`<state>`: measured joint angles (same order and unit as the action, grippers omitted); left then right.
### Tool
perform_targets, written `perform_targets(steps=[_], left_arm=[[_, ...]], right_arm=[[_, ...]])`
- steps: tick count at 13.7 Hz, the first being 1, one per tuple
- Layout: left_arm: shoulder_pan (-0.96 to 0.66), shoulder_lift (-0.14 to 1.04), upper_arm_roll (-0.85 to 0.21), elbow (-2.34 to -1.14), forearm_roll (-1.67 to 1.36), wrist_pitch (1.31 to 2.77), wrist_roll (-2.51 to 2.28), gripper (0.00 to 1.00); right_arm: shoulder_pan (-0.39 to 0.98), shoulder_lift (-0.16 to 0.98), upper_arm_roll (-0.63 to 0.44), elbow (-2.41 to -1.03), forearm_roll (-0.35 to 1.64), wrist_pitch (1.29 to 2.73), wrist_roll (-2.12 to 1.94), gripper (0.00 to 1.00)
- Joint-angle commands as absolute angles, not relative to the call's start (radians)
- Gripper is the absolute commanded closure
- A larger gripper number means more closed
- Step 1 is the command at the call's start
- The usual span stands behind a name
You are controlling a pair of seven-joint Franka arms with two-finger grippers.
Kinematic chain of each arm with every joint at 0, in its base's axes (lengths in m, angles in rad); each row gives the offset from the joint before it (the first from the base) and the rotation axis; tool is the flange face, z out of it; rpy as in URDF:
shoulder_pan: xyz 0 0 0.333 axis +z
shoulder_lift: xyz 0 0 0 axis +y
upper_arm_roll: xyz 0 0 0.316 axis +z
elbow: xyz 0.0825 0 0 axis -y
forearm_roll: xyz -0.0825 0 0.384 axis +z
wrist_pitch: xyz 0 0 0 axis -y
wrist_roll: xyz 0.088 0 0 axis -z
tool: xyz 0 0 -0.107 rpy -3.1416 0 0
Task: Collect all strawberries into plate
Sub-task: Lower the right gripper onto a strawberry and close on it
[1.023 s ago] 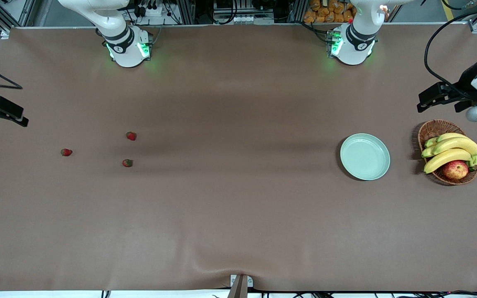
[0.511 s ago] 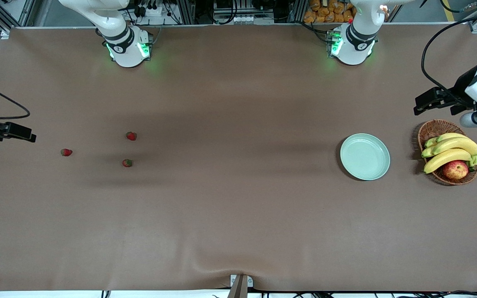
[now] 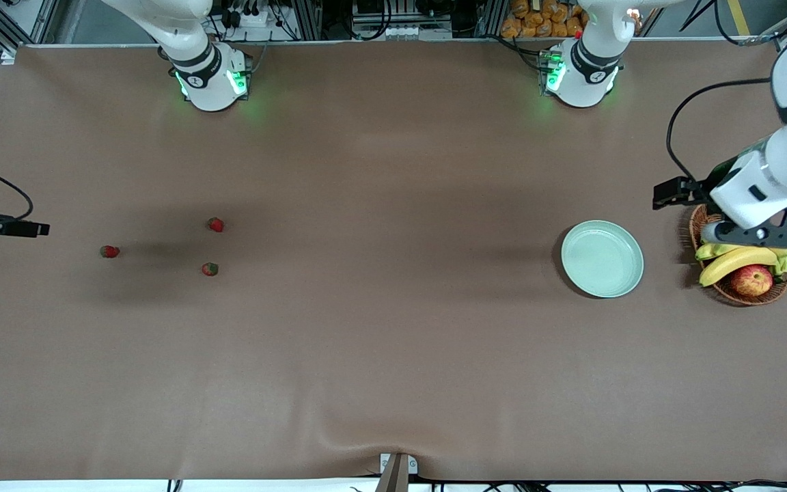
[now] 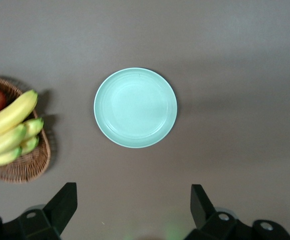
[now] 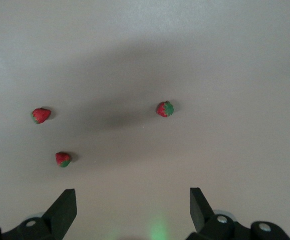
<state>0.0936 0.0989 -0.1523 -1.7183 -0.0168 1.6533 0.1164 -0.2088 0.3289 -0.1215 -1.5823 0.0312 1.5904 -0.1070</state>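
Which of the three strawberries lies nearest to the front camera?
The strawberry lowest in the front view; the other two lie farther from that camera.

The high front camera faces both bases across the table, while each wrist camera looks down from well above, apparently straight, between its spread fingertips: left gripper (image 4: 132, 210) above the plate (image 4: 135, 107), right gripper (image 5: 132, 210) above the strawberries (image 5: 165, 108).

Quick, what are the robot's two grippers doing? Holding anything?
Left gripper: open, holding nothing, over the table beside the plate.
Right gripper: open, holding nothing, above the strawberries.
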Motion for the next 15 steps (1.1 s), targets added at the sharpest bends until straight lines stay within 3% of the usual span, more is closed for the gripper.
perform_targets(steps=[1,5,11,15], left_arm=[[0.145,0.061,-0.156,-1.827,-0.006,1.742,0.277,0.00],[0.156,0.060,-0.158,-1.925,-0.006,1.822,0.365,0.00],[0.144,0.071,-0.167,-1.954,0.002,1.865,0.364,0.00],[0.135,0.101,-0.176,-1.951,-0.003,1.902,0.354,0.00]], right_arm=[[-0.239,0.310,-0.110,-1.716,0.026,1.722,-0.156,0.00],[-0.287,0.310,-0.110,-1.876,0.028,1.934,-0.298,0.00],[-0.276,0.353,-0.109,-2.051,0.028,2.213,-0.299,0.01],[-0.281,0.420,-0.107,-2.051,0.032,2.316,-0.357,0.18]])
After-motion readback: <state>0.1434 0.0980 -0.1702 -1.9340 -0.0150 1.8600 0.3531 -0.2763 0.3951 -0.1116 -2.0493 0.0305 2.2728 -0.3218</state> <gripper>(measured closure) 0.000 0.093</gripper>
